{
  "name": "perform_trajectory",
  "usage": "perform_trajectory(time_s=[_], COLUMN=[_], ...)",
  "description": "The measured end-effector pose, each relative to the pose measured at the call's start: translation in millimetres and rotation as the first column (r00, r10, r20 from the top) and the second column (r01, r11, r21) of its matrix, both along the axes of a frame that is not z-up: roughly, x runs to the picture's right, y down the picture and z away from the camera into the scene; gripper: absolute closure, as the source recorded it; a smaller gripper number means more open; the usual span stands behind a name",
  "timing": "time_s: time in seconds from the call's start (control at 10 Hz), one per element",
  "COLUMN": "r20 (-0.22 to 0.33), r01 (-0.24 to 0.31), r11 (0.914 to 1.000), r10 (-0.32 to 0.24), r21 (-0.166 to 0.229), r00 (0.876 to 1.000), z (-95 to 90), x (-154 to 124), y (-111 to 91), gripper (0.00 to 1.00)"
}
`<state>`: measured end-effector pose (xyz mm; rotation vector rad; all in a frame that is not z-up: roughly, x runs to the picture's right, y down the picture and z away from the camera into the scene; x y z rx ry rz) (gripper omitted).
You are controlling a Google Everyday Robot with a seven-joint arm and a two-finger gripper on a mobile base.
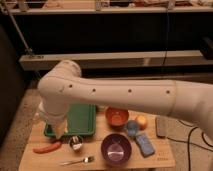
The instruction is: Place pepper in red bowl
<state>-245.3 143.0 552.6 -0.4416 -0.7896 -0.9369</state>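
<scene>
The pepper (47, 147), a slim red-orange piece, lies on the wooden table (30, 159) near its front left corner. Mid-table, right of the green tray (82, 120), stands the empty red bowl (117, 116). My thick white arm (115, 95) sweeps in from the right and bends down over the tray's left part, hiding it. The gripper (58, 131) seems to be at the arm's lower end, above the tray's front left corner, a little up and right of the pepper. I see nothing held in it.
A purple bowl (116, 149) sits in front of the red bowl, with a fork (77, 161) and a small metal cup (76, 143) to its left. A blue sponge (145, 145), a blue lump (131, 127), an orange ball (142, 121) and a dark flat item (161, 126) crowd the right side.
</scene>
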Motion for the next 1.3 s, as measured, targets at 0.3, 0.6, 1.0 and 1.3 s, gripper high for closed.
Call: perform_trajectory(time_s=[0.3, 0.6, 1.0, 1.3], r20=[0.018, -0.046, -0.140, -0.184], r01=[0.108, 0.159, 0.138, 0.123], r11=[0.9933, 0.9839, 0.9834, 0.9818], r10=[-0.107, -0.163, -0.154, -0.149], r21=[-0.042, -0.082, -0.119, -0.144], r00=[0.994, 0.986, 0.978, 0.972], z=[35.1, 90.1, 126.7, 128.8], x=[-98.1, -148.4, -156.4, -150.8], y=[43.6, 96.7, 120.4, 122.8], gripper=[0.35, 0.35, 0.35, 0.35])
